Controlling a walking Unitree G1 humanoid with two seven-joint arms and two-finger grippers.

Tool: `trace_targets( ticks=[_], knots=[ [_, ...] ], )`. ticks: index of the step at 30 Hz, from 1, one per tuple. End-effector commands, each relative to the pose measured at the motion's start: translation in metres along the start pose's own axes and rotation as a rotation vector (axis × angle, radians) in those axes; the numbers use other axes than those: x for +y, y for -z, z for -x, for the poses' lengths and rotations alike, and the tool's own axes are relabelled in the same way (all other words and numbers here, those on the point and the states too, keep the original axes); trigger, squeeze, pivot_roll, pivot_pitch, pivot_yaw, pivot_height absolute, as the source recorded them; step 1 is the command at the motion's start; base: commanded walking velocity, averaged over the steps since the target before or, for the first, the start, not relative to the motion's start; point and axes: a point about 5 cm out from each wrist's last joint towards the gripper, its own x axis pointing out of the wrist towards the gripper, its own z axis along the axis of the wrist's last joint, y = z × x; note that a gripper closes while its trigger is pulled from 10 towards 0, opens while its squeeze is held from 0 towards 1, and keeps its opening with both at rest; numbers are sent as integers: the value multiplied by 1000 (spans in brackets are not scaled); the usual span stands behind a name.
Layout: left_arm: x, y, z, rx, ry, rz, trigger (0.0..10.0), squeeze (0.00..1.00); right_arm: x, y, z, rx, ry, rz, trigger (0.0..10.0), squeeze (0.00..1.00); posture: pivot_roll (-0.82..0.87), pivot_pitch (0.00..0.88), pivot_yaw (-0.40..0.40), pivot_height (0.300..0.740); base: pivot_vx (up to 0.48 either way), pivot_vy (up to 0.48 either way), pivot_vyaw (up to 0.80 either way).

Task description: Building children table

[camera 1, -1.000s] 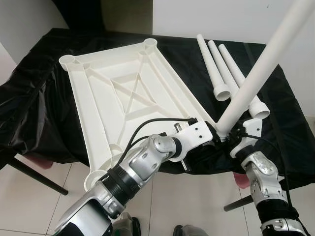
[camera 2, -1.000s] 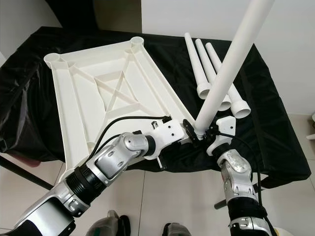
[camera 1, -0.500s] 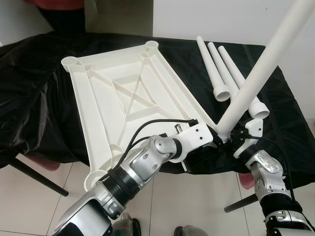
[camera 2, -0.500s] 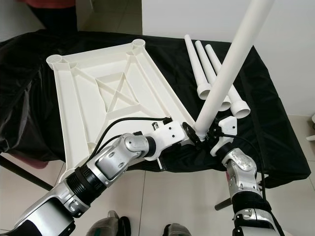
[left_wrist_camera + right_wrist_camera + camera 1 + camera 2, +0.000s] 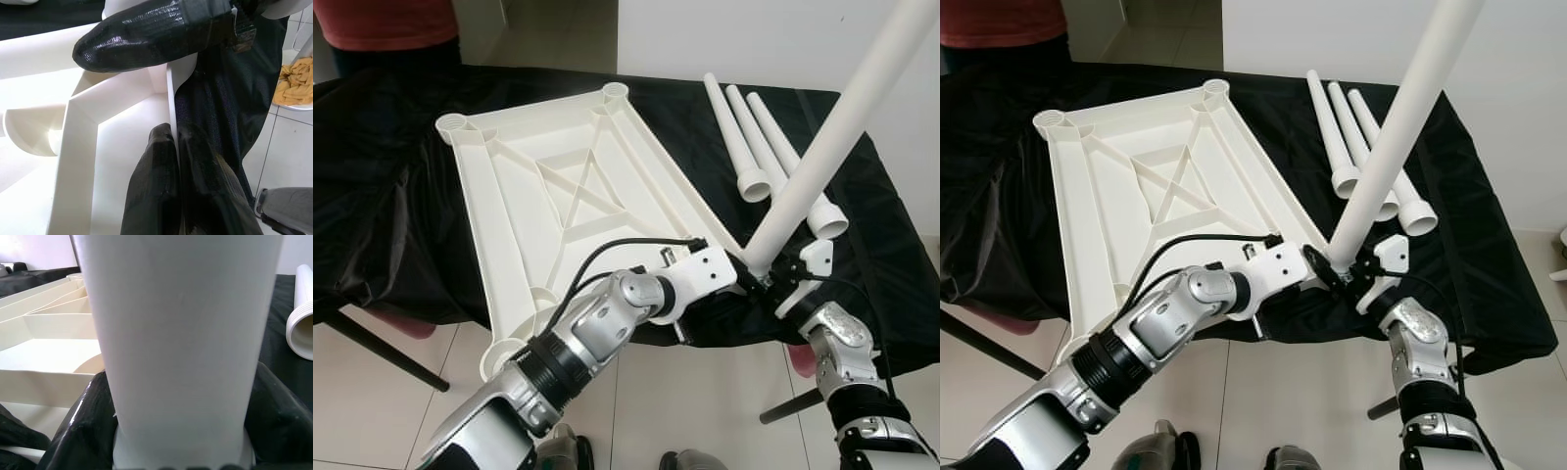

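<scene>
White plastic tabletop (image 5: 558, 186) lies upside down on a black-draped table (image 5: 372, 215), ribbed underside up, round leg sockets at the corners. One white leg (image 5: 832, 137) stands tilted at the tabletop's near-right corner, foot at the socket, top leaning away to the right and out of frame.

Right gripper (image 5: 781, 271) is clamped on that leg's lower end — in the right wrist view the black fingers (image 5: 80, 431) hug both sides of the tube. Left gripper (image 5: 742, 269) is at the same corner; in the left wrist view one lower finger (image 5: 151, 191) sits each side of the tabletop's thin rim wall, pinching it, with a third black finger across above them.

Three spare legs (image 5: 754, 147) lie side by side on the cloth, right of the tabletop, flared ends toward the robot. A person in a red shirt (image 5: 386, 22) stands beyond the table's far-left — torso only. Pale tiled floor (image 5: 705, 401) below.
</scene>
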Motion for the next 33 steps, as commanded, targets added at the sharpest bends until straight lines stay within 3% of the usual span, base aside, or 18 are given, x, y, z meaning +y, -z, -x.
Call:
trace_targets(
  ticks=[1,6,7,9,15,16,23,25,31,33],
  knots=[
    [-9,-3,0,-13,93,-27,10000,0,-2,24,21,110,68,-71,0,0,-62,54,36,740,0,0,0],
    [-9,-2,0,-12,92,-27,10000,0,-1,25,21,110,82,-69,0,0,-61,57,36,740,0,0,0],
    [-9,-2,0,-11,91,-27,10000,0,0,25,18,119,107,-76,10000,0,-61,63,33,740,0,0,0],
    [-9,-2,0,-11,91,-27,10000,0,0,25,18,119,107,-76,10000,0,-61,63,33,740,0,0,0],
    [-7,-3,1,-11,81,-20,10000,0,4,23,7,108,266,-84,10000,0,-57,74,26,740,0,0,0],
    [-6,-3,1,-12,78,-17,10000,0,10,22,0,95,338,-71,10000,0,-55,75,25,740,0,0,0],
    [-6,-2,2,-11,76,-16,10000,0,24,18,-12,74,407,-88,10000,0,-50,80,24,740,0,0,0],
    [-6,-2,2,-9,75,-14,10000,0,33,13,-20,58,496,-96,10000,0,-50,81,23,740,0,0,0],
    [-5,-2,2,-9,74,-15,10000,0,41,10,-27,74,665,-96,10000,0,-45,82,18,740,0,0,0],
    [-5,-2,2,-9,74,-15,10000,0,41,10,-27,74,665,-96,10000,0,-45,82,18,740,0,0,0]
  ],
)
